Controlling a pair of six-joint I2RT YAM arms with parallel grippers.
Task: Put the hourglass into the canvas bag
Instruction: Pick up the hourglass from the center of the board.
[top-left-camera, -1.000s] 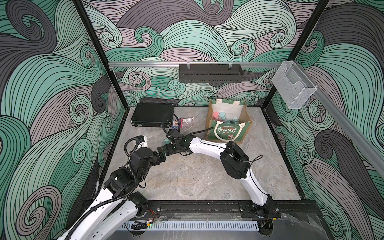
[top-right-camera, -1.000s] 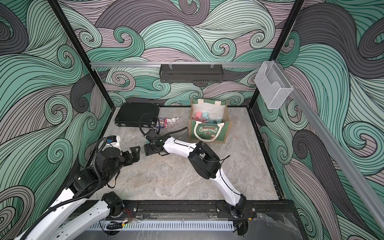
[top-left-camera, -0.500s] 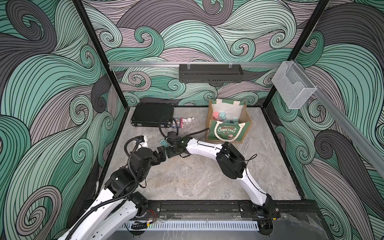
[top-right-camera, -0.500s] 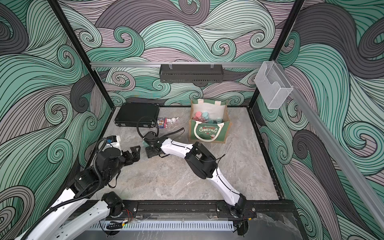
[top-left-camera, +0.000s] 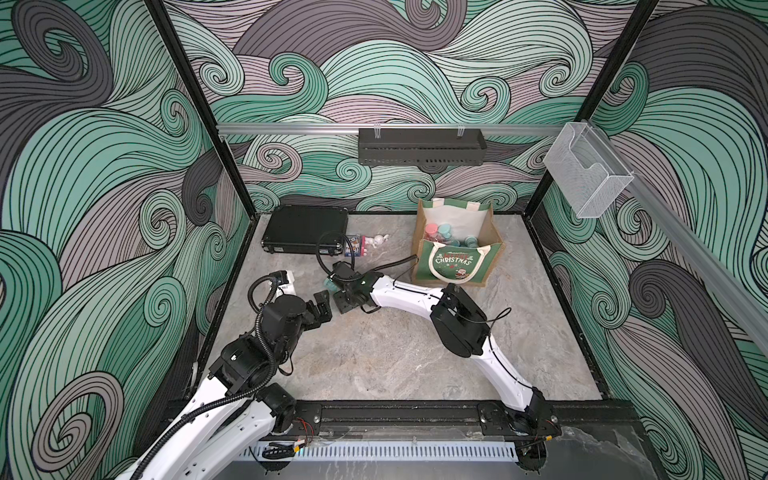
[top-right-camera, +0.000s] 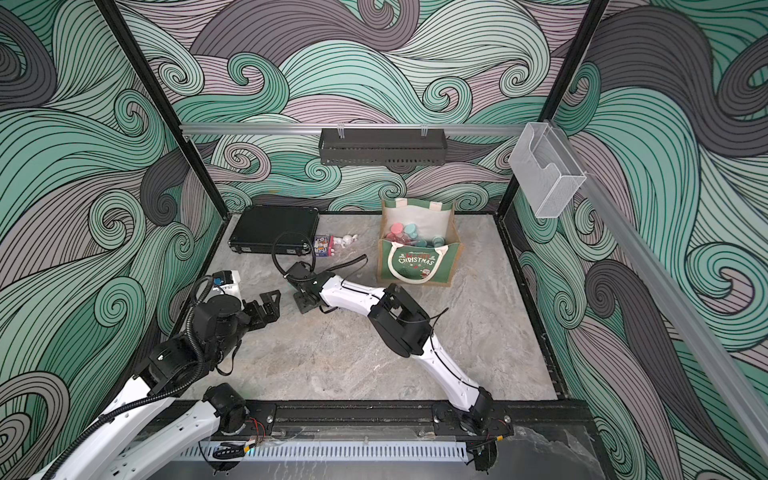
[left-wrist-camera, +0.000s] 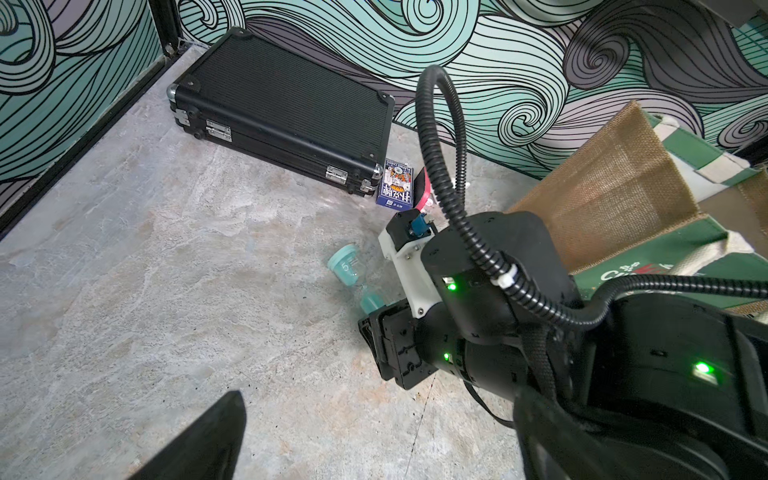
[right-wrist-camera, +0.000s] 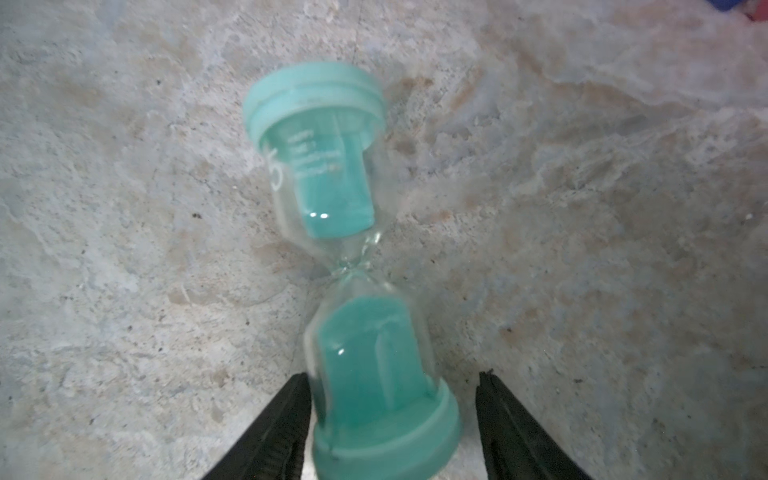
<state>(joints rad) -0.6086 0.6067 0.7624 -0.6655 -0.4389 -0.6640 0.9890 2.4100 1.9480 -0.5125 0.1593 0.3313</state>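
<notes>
Hourglass location: we find the hourglass (right-wrist-camera: 353, 266) lying on its side on the table (top-left-camera: 395, 353), left of centre and well apart from the canvas bag (top-left-camera: 484, 266).
Long axis: it runs away from the right gripper (right-wrist-camera: 392, 376), nearly in line with the gripper's reach but slightly slanted. The near cap sits between the fingers (right-wrist-camera: 286, 415); the far cap points away.
Right gripper state: jaws apart, straddling the near cap. One finger is at or against the glass. The other stands clear, with table showing in the gap. Nothing is clamped yet.
Left gripper state: the left gripper (top-left-camera: 322, 305) hangs empty with its jaws apart, just beside the right wrist.
Nearer arm: the right one; the hourglass is already within its jaws.
Bag: upright, mouth open upward, toward the back on the robot's right; pink and teal items already lie inside.
Step in hand: we judge it to be the grasp at the near cap.
Caution: we expect an end grip on smooth, round glass to let the far cap droop or swing during the lift.
</notes>
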